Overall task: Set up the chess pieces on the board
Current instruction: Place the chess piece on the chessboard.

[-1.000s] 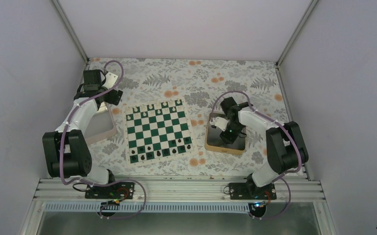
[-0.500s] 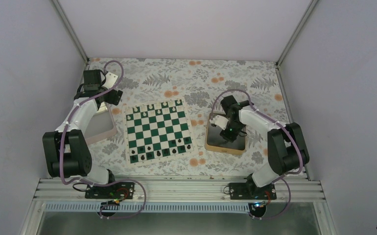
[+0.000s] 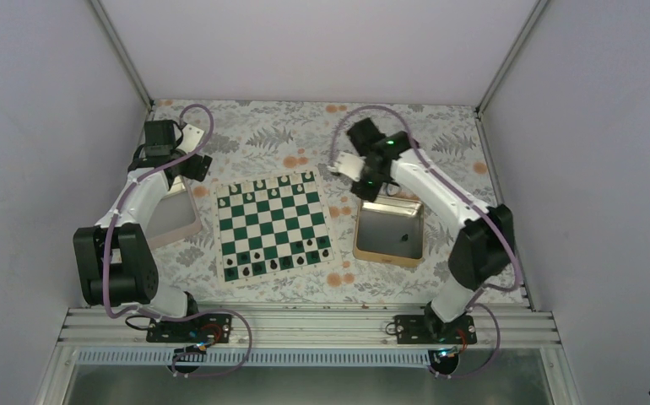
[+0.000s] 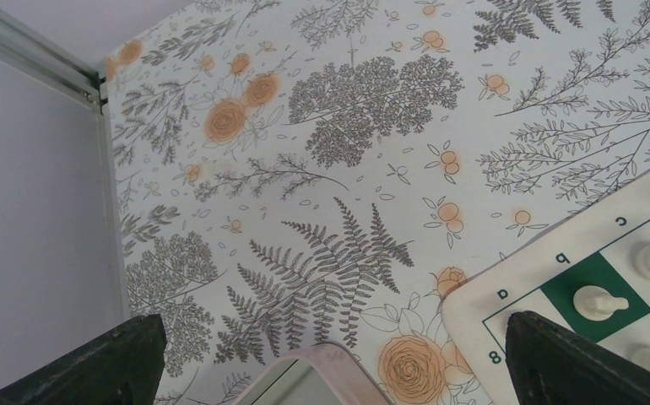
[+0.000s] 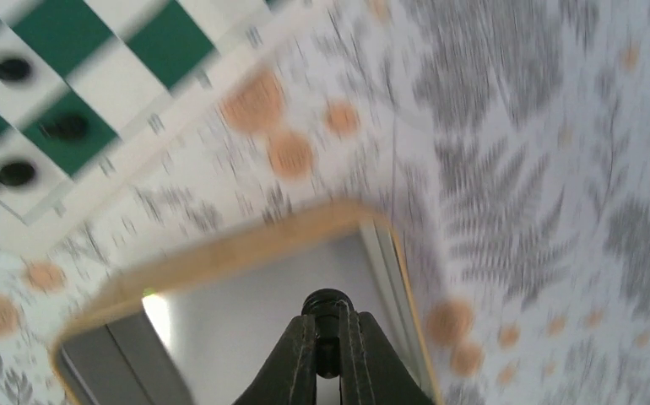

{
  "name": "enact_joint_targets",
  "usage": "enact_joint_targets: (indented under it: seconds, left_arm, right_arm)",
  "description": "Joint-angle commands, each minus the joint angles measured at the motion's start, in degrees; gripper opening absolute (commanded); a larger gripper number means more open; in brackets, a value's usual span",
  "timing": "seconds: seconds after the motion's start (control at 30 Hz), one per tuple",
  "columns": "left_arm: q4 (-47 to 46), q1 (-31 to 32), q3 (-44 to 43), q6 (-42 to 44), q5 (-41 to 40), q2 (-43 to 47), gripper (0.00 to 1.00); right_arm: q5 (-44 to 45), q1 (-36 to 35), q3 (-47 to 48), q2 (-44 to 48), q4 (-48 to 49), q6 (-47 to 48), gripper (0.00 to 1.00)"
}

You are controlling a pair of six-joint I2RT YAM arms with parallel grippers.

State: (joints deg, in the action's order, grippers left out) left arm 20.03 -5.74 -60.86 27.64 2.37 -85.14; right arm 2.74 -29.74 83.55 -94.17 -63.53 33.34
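Above floral table [image 3: 288,126], right end effector [image 5: 328,331] has lifted, seemingly gripping piece [image 5: 327,304].

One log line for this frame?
right gripper: shut on black piece | above gold tray | left gripper: open, beside board

Soft, even light; shadows faint. Top view sharp. Right wrist view motion-smeared: board [image 5: 68,76], and gold tray [image 5: 246,242] just beside it, streaked; right gripper [image 5: 328,337] and pinched chess piece [image 5: 328,305] crisp. Glare patch in tray's board-side corner.
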Motion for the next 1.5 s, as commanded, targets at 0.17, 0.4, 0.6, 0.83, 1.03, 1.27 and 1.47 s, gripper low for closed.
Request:
enact_joint_targets:
  seconds: [0.17,0.4,0.6,0.83,1.03,1.27,1.47]
  left_arm:
    - [-0.3,0.9,-1.2,-0.3,-0.3,-0.3,1.00]
    - [-0.4,1.2,-0.9,-0.3,-0.1,0.2,1.00]
    - [-0.7,1.4,-0.9,-0.4,-0.4,0.1,1.00]
    - [-0.6,1.5,-0.7,-0.4,-0.9,0.4,1.00]
    - [-0.7,1.7,-0.7,-0.3,-0.9,0.3,1.00]
    - [-0.8,1.7,-0.6,-0.4,-0.8,0.3,1.00]
    - [-0.8,1.7,-0.5,-0.2,-0.7,0.2,1.00]
  right_arm:
    - [-1.3,-16.8,17.4,-15.8,1.0,2.0,0.06]
    - [-4.5,-26.1,18.8,-22.7,6.0,1.2,0.06]
    - [-8.6,-29.8,18.0,-25.9,10.2,0.2,0.07]
    - [-10.8,-32.2,18.6,-30.1,11.1,0.2,0.07]
    - [-11.6,-32.7,18.3,-31.8,11.6,0.3,0.06]
    - [-12.1,-33.1,18.2,-33.0,11.4,0.5,0.07]
    - [-12.2,-33.6,19.0,-34.2,9.3,0.9,0.07]
